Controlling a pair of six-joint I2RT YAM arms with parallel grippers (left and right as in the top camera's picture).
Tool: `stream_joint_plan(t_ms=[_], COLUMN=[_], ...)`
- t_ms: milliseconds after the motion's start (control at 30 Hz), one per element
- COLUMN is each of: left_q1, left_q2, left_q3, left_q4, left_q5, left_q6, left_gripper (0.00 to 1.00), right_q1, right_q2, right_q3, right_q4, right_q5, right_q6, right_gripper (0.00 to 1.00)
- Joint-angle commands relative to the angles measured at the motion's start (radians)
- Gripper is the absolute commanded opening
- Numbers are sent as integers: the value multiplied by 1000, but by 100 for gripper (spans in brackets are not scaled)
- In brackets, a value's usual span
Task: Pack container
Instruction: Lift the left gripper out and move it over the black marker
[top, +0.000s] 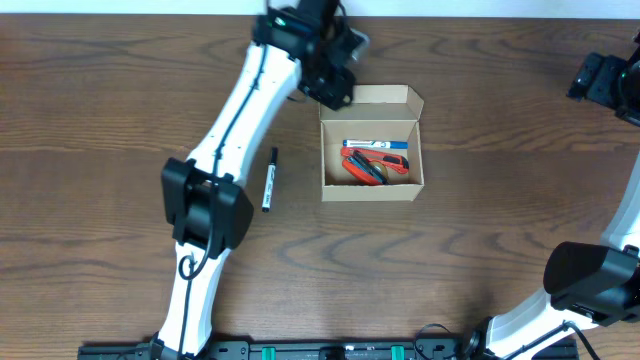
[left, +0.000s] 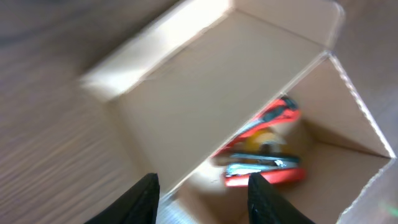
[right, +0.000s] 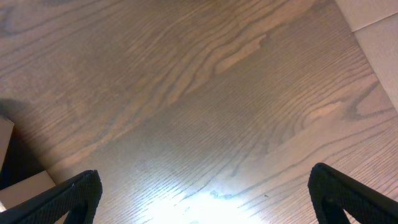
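Note:
The container (top: 380, 97) is a tan cardboard box standing open at the table's middle, lid flap folded back on its far side. Inside lie a blue-and-white marker (top: 375, 145) and red-handled tools (top: 375, 168). My left gripper (top: 332, 85) hovers at the box's far left corner. In the left wrist view its jaws (left: 202, 194) are open and empty, astride the edge of the box wall (left: 186, 106), with the red tools (left: 264, 149) below. My right gripper (top: 603, 78) is at the far right, away from the box. Its jaws (right: 205, 202) are wide open over bare wood.
A black marker (top: 269, 180) lies on the table left of the box, beside my left arm. The table is dark brown wood. A pale surface (right: 379, 31) shows at the top right of the right wrist view.

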Motion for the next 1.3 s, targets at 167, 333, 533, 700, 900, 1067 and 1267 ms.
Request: stream_joint_plan(t_ms=[167, 333, 533, 700, 900, 1067, 1267], left_q1=[113, 148, 121, 66, 13, 16, 59], left_q2=[-1, -36, -113, -190, -294, -369, -374], left_q3=[193, 200, 199, 190, 27, -207, -362], left_q4=[-287, -449, -464, -464, -464, -430, -244], left_q5=[-299, -286, -251, -250, -300, -375, -320], left_q6=[-142, -170, -184, -214, -232, -240, -230], left_gripper=[65, 93, 79, 89, 90, 95, 95], right_q1=[-5, -5, -5, -5, -5, -5, -5], right_q2=[7, 7, 7, 7, 7, 7, 7], right_q3=[-5, -5, -5, -5, -5, -5, -5], right_q4=[-1, -1, -1, -1, -1, -1, -1], right_q5=[2, 2, 3, 2, 2, 2, 2], right_q6=[14, 14, 14, 14, 14, 14, 14], right_gripper=[99, 99, 99, 99, 99, 99, 99])
